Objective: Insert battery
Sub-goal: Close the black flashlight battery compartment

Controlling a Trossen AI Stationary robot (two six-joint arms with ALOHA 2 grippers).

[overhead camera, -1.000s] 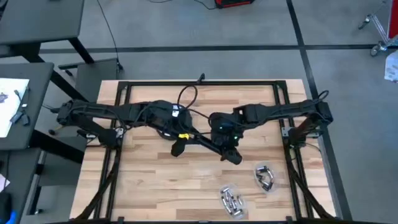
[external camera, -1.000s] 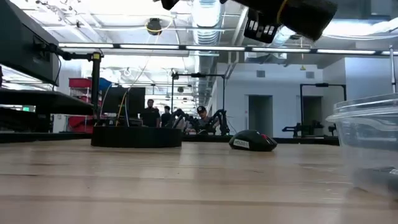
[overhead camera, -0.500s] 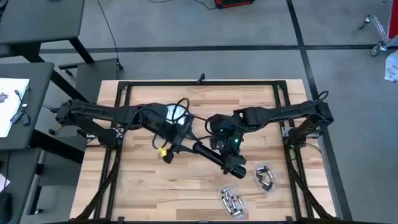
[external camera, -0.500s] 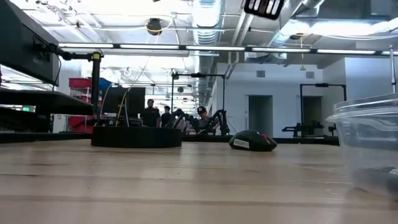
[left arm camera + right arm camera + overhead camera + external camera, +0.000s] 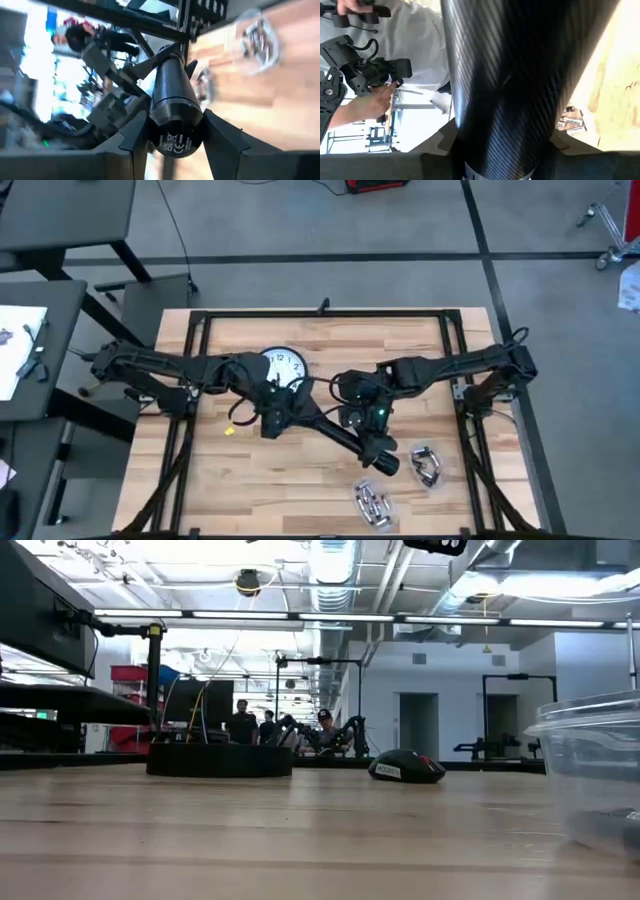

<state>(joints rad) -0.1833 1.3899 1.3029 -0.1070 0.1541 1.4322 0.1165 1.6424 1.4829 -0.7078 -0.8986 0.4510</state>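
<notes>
High view: clock point(image 5: 284, 366) now uncovered

Grey floor point(image 5: 300, 220) surrounds the wooden table point(image 5: 250, 480); bright ceiling lights point(image 5: 330, 560) hang over white walls point(image 5: 440, 680).

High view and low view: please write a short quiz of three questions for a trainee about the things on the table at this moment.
1. True or false: the round white-faced clock lies face up on the wooden table, partly covered by the left arm.
2. Which is nearer to the two clear plastic containers of silver batteries?
A. the left gripper
B. the right gripper
C. both equally near
3. Fill the gap: in the low view, the small black domed object on the table looks like a computer ____.

Key: 1 true; 2 B; 3 mouse.
</notes>
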